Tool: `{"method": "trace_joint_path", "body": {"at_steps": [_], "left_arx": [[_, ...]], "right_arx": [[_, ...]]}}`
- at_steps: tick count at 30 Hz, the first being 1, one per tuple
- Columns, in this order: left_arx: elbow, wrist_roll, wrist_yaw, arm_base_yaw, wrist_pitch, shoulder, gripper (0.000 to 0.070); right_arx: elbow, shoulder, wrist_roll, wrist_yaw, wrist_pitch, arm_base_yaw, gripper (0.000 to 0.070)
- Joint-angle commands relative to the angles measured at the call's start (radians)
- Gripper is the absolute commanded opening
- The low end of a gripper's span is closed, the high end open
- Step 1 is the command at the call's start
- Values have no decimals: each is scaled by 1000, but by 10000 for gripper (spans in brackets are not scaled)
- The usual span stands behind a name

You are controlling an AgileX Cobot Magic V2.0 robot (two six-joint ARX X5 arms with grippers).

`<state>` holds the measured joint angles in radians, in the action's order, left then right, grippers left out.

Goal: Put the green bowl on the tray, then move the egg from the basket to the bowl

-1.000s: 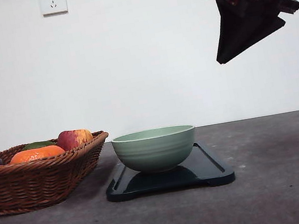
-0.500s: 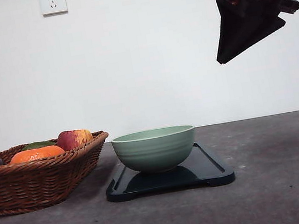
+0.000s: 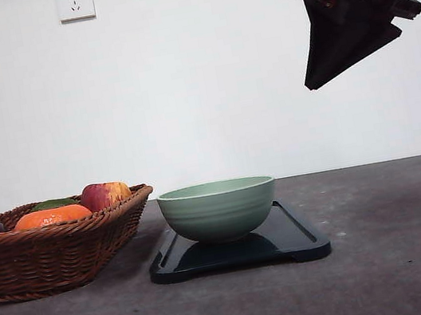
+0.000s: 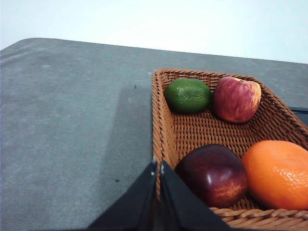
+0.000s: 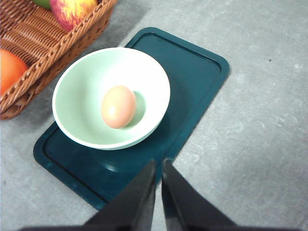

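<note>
On the tray (image 5: 202, 77) sits the green bowl (image 5: 82, 91), egg (image 5: 118, 106) inside it. Beside the tray, the basket (image 3: 56, 252) holds fruit. Right jaws (image 5: 158, 166) hang above the tray, clenched, empty; left jaws (image 4: 158, 167) likewise clenched.

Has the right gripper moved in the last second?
No. The right gripper sits in the same place relative to the wall socket.

Robot body: mostly matte black, with a light grey part at the top.
Right gripper (image 3: 313, 84) fingers (image 5: 183, 204) are flat black wedges tapering to points; angular black housing above.
</note>
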<state>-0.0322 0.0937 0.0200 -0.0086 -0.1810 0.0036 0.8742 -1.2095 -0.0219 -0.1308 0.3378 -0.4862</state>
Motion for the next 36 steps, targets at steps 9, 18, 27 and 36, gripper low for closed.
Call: {"method": "trace_joint_path", "body": {"at_steps": [9, 18, 27, 36], "left_arx": [[19, -10, -5, 2, -6, 0, 0], [19, -10, -5, 2, -6, 0, 0], [19, -10, -5, 2, -6, 0, 0], [19, -10, -5, 2, -6, 0, 0]], "right_arx": [[11, 7, 49, 14, 6, -7, 16], [-246, 219, 193, 109, -280, 69, 16], [-639, 682, 141, 108, -364, 261, 16], [-862, 1074, 85, 109, -345, 403, 16]]}}
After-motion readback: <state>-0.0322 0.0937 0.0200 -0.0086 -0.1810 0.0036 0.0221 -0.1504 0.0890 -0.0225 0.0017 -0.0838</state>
